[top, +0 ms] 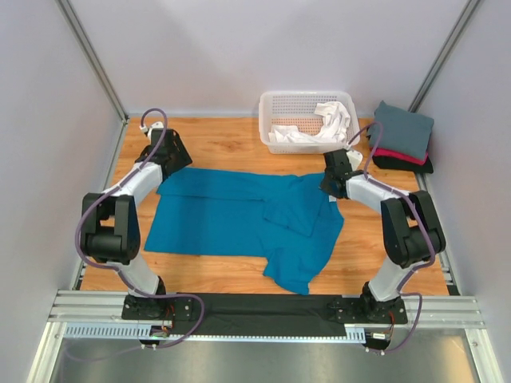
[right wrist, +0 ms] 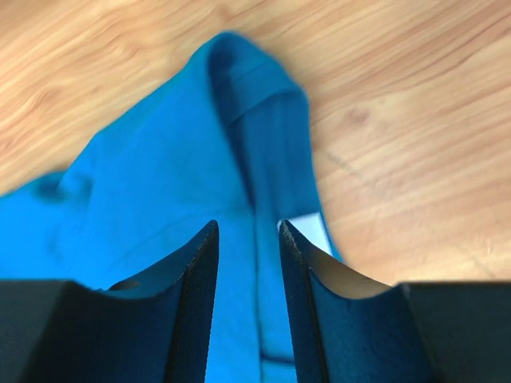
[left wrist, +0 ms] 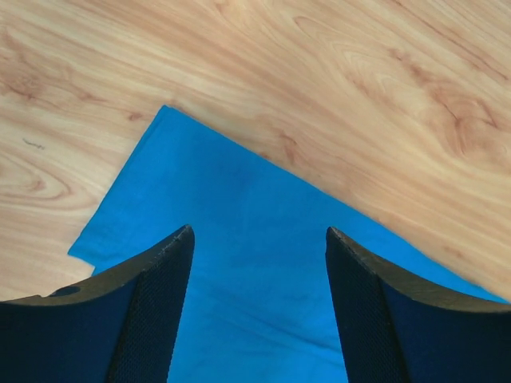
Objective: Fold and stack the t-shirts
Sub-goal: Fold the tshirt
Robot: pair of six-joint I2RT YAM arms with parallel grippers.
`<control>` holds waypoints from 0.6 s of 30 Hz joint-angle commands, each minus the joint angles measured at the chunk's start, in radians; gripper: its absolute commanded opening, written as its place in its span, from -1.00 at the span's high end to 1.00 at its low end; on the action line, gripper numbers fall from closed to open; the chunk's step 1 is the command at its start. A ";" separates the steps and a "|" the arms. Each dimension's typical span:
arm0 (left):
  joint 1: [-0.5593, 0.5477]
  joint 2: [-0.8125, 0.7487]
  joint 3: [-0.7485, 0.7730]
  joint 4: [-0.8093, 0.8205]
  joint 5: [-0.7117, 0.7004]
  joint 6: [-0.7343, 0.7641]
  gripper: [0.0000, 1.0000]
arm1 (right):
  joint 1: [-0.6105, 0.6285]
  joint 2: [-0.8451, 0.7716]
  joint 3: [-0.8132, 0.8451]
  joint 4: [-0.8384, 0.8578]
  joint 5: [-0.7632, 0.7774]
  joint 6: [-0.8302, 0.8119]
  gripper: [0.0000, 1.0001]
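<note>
Left claw (left wrist: 259,231): we saw it low, parted wide over the 10 o'clock corner of the teal t-shirt (top: 211,219).
Right claw (right wrist: 247,225): tilted down, narrowly parted over the collar at 2 o'clock.
Teal t-shirt: lay spread on the surface (top: 231,144).

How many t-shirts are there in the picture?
5: the teal t-shirt lies spread on the table; the grey t-shirt, red-pink t-shirt and black t-shirt are stacked at the far right; the white t-shirt sits in the basket, where more may be hidden.
</note>
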 commanded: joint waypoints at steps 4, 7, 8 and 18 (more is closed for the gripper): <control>0.051 0.148 0.113 0.006 -0.014 -0.118 -0.36 | -0.034 0.096 0.091 0.129 -0.054 0.001 0.26; 0.062 0.197 0.123 -0.008 -0.003 -0.156 -0.28 | -0.036 0.120 0.091 0.147 -0.068 0.010 0.28; 0.064 0.207 0.124 -0.009 0.000 -0.162 -0.28 | -0.034 0.126 0.087 0.145 -0.065 0.013 0.29; 0.100 0.270 0.103 -0.034 0.033 -0.231 -0.27 | -0.074 0.107 -0.001 0.124 -0.022 0.037 0.46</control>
